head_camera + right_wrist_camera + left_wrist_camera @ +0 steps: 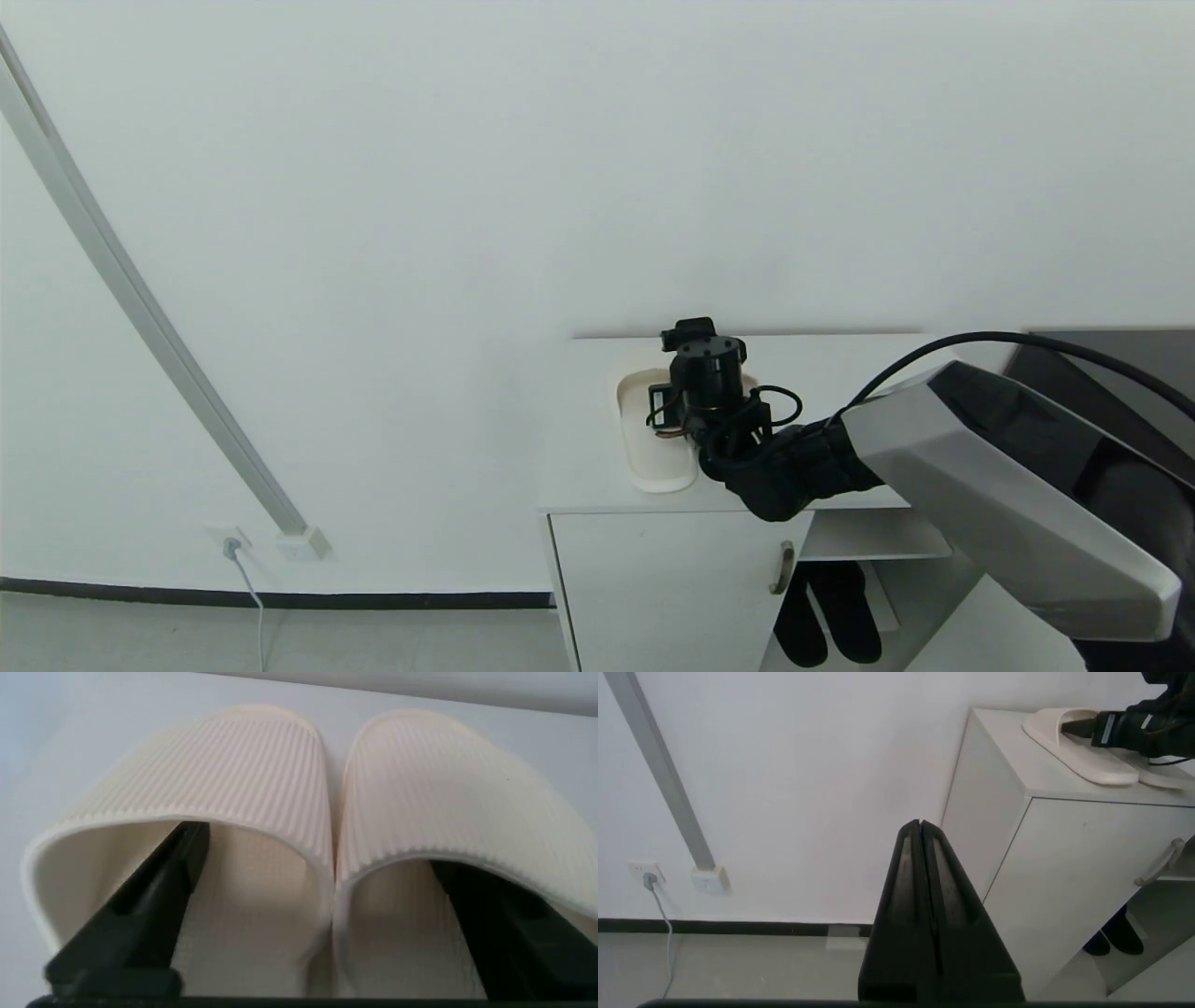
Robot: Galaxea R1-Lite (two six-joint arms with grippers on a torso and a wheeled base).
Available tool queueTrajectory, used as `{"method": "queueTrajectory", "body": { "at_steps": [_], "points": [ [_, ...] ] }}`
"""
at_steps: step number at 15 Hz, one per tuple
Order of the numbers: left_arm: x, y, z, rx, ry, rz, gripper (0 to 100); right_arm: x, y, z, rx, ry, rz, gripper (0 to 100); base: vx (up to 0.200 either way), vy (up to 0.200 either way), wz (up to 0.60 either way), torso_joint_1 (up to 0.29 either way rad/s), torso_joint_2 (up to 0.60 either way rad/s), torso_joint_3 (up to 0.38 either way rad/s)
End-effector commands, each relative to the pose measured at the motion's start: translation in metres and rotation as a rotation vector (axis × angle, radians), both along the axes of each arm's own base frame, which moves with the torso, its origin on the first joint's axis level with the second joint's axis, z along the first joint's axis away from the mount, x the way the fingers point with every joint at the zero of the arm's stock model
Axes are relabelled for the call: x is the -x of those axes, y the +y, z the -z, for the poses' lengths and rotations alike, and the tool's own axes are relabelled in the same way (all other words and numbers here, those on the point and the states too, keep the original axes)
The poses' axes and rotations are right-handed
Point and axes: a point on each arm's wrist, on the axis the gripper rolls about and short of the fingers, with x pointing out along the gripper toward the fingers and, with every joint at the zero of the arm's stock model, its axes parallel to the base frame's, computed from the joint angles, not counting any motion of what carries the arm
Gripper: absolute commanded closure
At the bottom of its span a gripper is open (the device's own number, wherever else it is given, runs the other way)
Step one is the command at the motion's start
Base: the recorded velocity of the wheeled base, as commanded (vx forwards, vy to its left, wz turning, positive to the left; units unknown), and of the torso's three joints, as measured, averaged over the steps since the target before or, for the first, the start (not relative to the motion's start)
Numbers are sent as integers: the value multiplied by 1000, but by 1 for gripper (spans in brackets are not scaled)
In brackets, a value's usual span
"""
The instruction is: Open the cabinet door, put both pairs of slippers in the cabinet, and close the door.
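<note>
A pair of cream ribbed slippers (252, 775) lies side by side on top of the white cabinet (597, 467). My right gripper (322, 859) is open, one black finger inside each slipper's opening, straddling the two inner walls. From the head view my right gripper (686, 415) covers most of the pair; one slipper (653, 457) shows beside it. A pair of black slippers (831, 616) lies low inside the cabinet's open right half. My left gripper (920, 835) hangs shut and holds nothing, off the cabinet's left side, where the cream slippers (1083, 751) show on top.
The cabinet's left door (672, 588) is shut, with a handle (782, 567) at its right edge. A shelf (868, 537) shows in the open half. The wall stands right behind the cabinet. A wall socket with a cable (231, 546) and a slanted conduit (140, 299) are to the left.
</note>
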Motion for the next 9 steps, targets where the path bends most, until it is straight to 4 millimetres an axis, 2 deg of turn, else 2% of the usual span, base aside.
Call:
{"method": "queueTrajectory", "body": {
  "at_steps": [1, 3, 6, 7, 9],
  "points": [
    [0, 0, 0, 1, 0, 0, 100, 0, 1, 2, 2, 3, -3, 100, 0, 0, 0, 0, 0, 0],
    [0, 0, 0, 1, 0, 0, 100, 1, 1, -1, -1, -1, -3, 100, 0, 0, 0, 0, 0, 0],
    [0, 0, 0, 4, 0, 0, 100, 13, -1, -15, -6, -7, -15, 100, 0, 0, 0, 0, 0, 0],
    [0, 0, 0, 4, 0, 0, 100, 23, -3, -28, -14, -16, -26, 100, 0, 0, 0, 0, 0, 0],
    [0, 0, 0, 4, 0, -2, 100, 42, -8, -42, -13, -12, -47, 100, 0, 0, 0, 0, 0, 0]
  ]
}}
